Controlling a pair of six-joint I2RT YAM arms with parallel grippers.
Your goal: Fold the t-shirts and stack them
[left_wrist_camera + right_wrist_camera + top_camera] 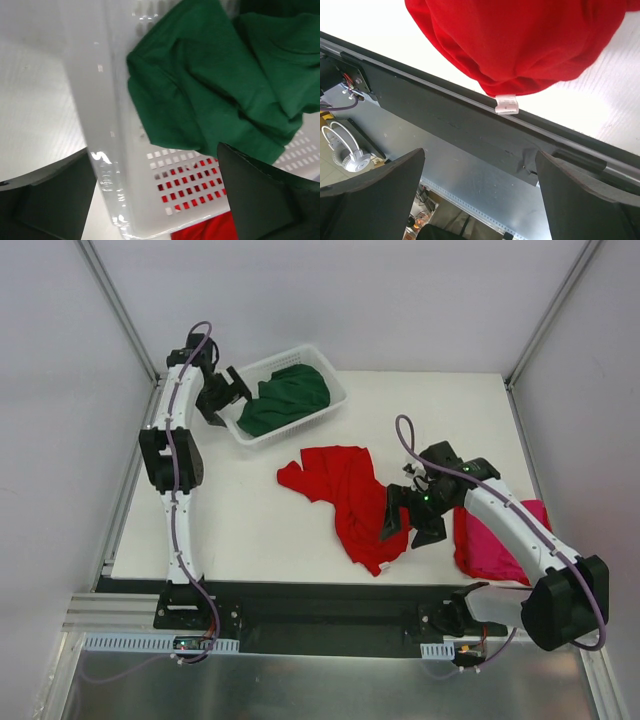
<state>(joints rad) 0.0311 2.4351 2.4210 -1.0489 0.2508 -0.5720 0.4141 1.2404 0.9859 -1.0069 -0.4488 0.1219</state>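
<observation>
Toward the table's point(250, 525) back left corner, the left fingers point(260, 200) stand spread wide and empty at the basket's point(292, 430) left rim, the green t-shirt point(285, 398) bunched inside. Near the front edge, the right fingers point(580, 200) gape empty over the red t-shirt point(345, 485). The pink t-shirt point(485, 550) lies at the front right corner.

Bunched red t-shirt point(520, 45) at table point(607, 107) edge, white tag point(507, 104); fingers point(370, 190) apart.

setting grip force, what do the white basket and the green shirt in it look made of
The basket looks like glossy white moulded plastic: glints on its rim, lattice of square holes. The green shirt looks like soft matte cloth, likely cotton: loose rumpled folds, no shine.
</observation>
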